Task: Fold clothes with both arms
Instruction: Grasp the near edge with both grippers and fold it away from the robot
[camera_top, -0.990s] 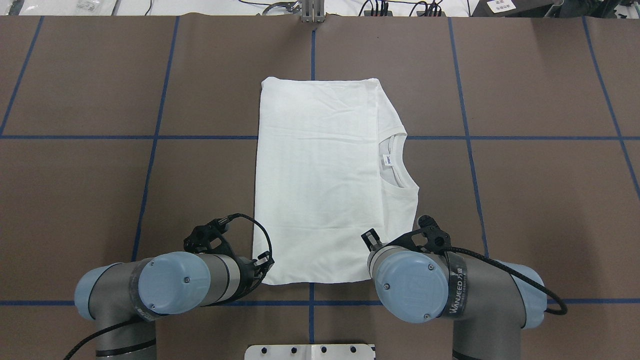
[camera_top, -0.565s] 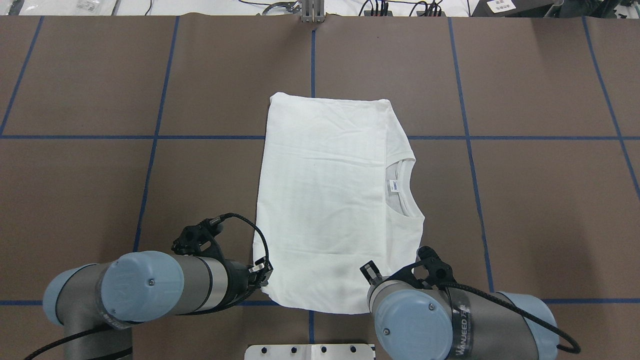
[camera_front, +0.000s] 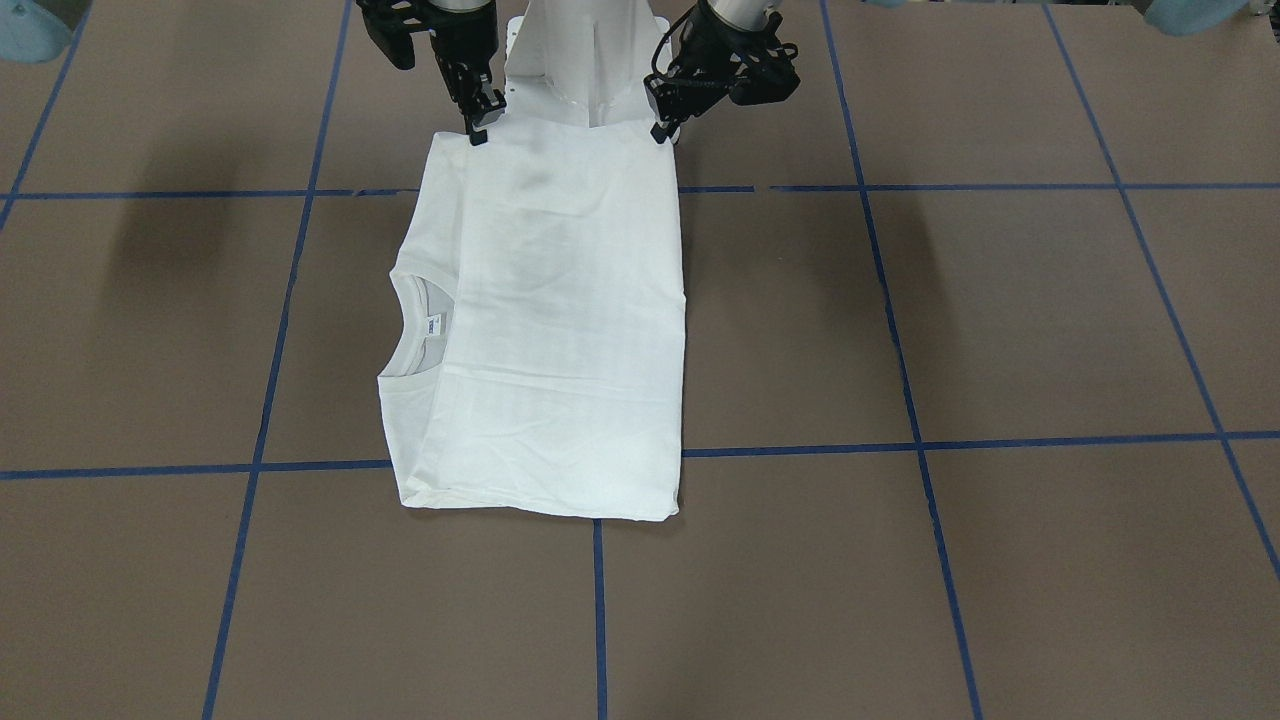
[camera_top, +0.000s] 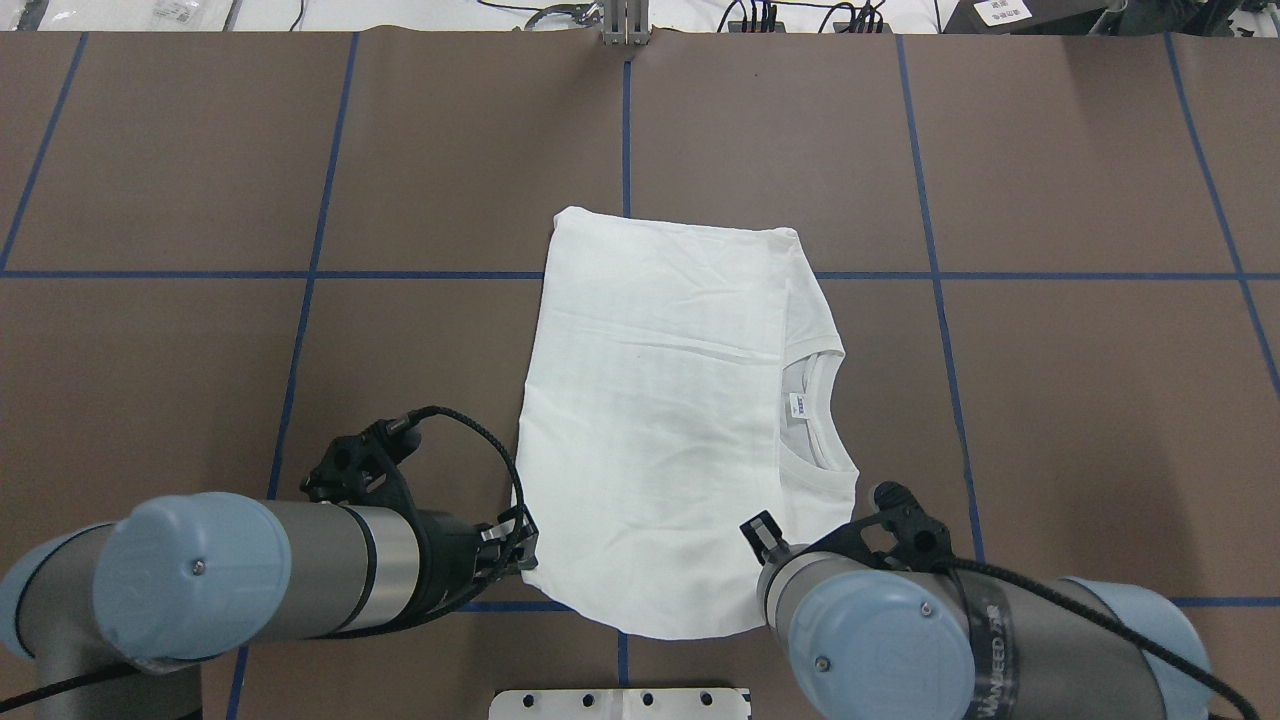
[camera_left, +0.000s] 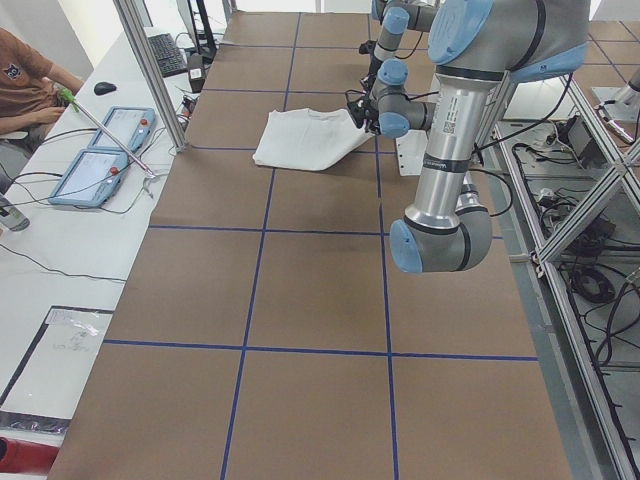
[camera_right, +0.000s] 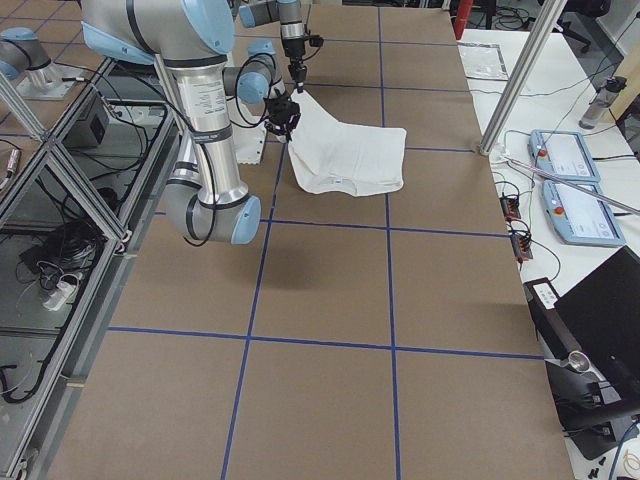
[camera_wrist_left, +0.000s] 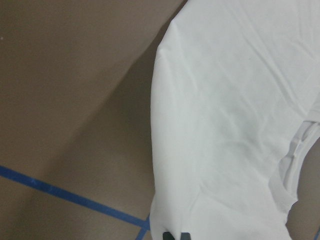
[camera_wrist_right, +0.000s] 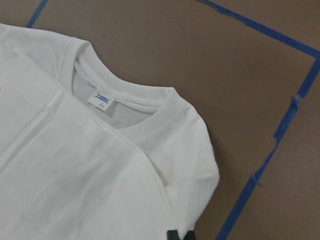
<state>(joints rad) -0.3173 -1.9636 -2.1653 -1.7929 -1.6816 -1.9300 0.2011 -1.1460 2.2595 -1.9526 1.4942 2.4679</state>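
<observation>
The clothes are one white T-shirt (camera_top: 660, 400), folded into a long rectangle on the brown table, with its ribbed collar (camera_top: 822, 425) and neck label (camera_top: 800, 404) showing on the right. My left gripper (camera_top: 520, 548) is shut on the shirt's near left corner. My right gripper (camera_top: 768, 540) is shut on the near right corner, below the collar. The near edge hangs lifted between them and sags in a curve; the far part lies flat. From across the table, the left gripper (camera_front: 662, 130) and right gripper (camera_front: 478, 132) pinch those corners. Each wrist view shows cloth between closed fingertips (camera_wrist_left: 175, 235) (camera_wrist_right: 180, 235).
Blue tape lines (camera_top: 625, 130) grid the brown table cover. The white base plate (camera_top: 620, 703) sits just behind the shirt's near edge. A side bench holds tablets (camera_left: 100, 150) beside an aluminium post (camera_left: 150, 70), and a seated person (camera_left: 25, 85) is at its far end.
Both arms have risen, dragging the shirt nearer and slightly right. Its near edge now hangs in a curve between the grippers.
</observation>
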